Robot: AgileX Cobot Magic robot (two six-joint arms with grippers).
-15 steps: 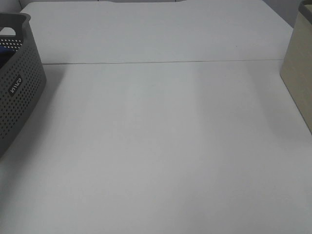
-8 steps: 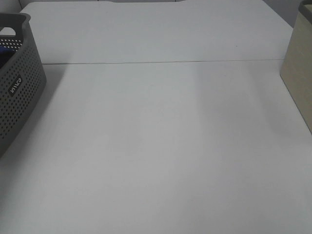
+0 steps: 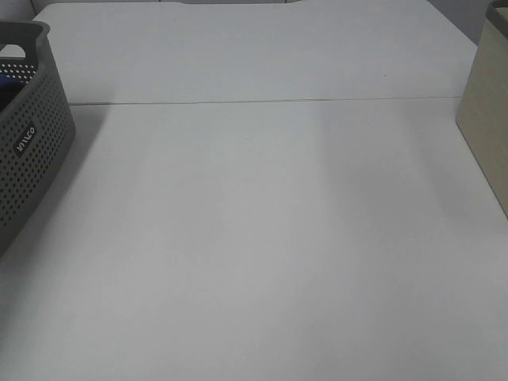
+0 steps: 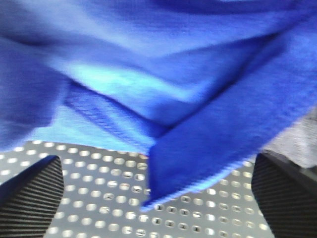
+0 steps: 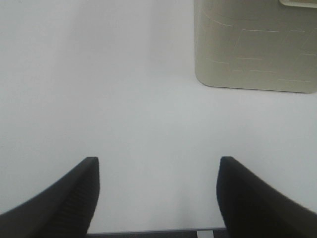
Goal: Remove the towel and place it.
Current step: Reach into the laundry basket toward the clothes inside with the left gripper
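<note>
The royal-blue towel (image 4: 163,89) lies bunched inside the grey perforated basket (image 4: 99,198), and a hemmed corner hangs over the basket's holed floor. My left gripper (image 4: 156,198) is open just over it, one ribbed finger (image 4: 34,193) on each side of that corner, not closed on the cloth. In the high view only a sliver of the towel (image 3: 5,79) shows over the side rim of the basket (image 3: 32,151) at the left edge. Neither arm appears there. My right gripper (image 5: 157,188) hangs open over bare white table with nothing between its fingers.
A beige box (image 3: 488,119) stands at the table's right edge, and the right wrist view shows the same beige box (image 5: 255,44) ahead of the right gripper. A seam (image 3: 262,101) crosses the white table (image 3: 262,238) towards the back.
</note>
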